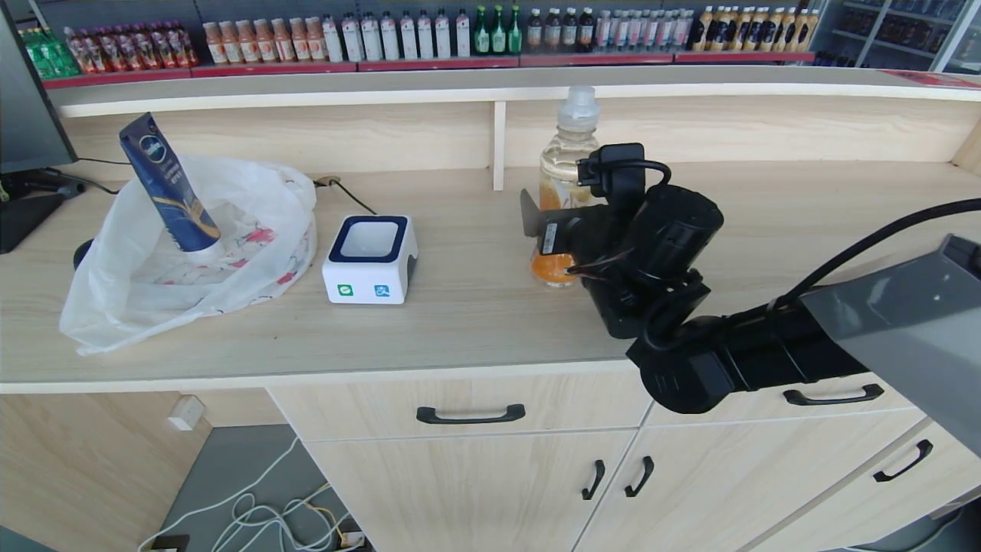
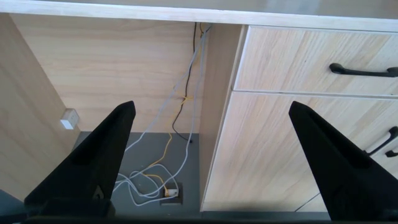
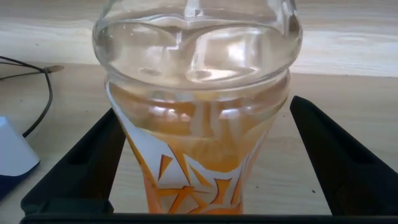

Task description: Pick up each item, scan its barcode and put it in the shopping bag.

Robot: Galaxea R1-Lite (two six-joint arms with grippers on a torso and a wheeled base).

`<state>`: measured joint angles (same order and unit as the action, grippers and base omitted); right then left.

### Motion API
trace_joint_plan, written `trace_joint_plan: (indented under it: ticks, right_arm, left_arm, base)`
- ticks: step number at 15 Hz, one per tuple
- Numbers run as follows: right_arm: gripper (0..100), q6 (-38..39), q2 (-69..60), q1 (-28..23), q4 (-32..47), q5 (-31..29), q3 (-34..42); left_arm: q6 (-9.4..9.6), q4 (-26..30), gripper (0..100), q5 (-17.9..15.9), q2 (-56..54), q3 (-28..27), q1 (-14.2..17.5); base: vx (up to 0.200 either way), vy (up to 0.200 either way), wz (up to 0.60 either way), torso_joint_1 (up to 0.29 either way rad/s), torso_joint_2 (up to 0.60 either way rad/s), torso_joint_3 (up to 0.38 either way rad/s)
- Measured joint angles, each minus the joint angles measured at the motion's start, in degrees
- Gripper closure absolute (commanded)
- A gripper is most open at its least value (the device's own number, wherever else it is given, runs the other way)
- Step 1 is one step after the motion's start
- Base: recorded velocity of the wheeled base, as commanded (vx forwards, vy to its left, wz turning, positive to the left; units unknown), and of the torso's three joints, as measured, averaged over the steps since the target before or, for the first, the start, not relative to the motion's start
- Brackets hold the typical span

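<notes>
Right pincer (image 3: 205, 109) spread either side of upright bottle (image 1: 567, 153), cap up, left pincer (image 2: 211, 106) spread wide

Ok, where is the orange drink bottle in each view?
Head view: bottle on the counter, right of centre, behind the right gripper.
Left wrist view: not in it.
Right wrist view: bottle at centre, between the fingers.
Shared landmark: white scanner, beside the bottle in head and right wrist views.
</notes>
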<state>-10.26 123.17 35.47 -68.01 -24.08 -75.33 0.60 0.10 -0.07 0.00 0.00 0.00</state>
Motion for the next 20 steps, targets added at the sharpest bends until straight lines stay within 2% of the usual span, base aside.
trace_joint_plan:
  ticks: [19, 20]
  right_arm:
    - [0, -1.04, 1.30, -0.44, 0.07, -0.06, -3.47]
    - [100, -1.06, 1.30, -0.48, 0.09, -0.04, -3.50]
  left_arm:
    - [0.02, 0.00, 0, 0.00, 0.00, 0.00, 0.00]
    - [0.00, 0.00, 0, 0.00, 0.00, 0.00, 0.02]
  base:
    - [0.000, 0.000, 0.00, 0.000, 0.00, 0.000]
    - [0.000, 0.000, 0.00, 0.000, 0.00, 0.000]
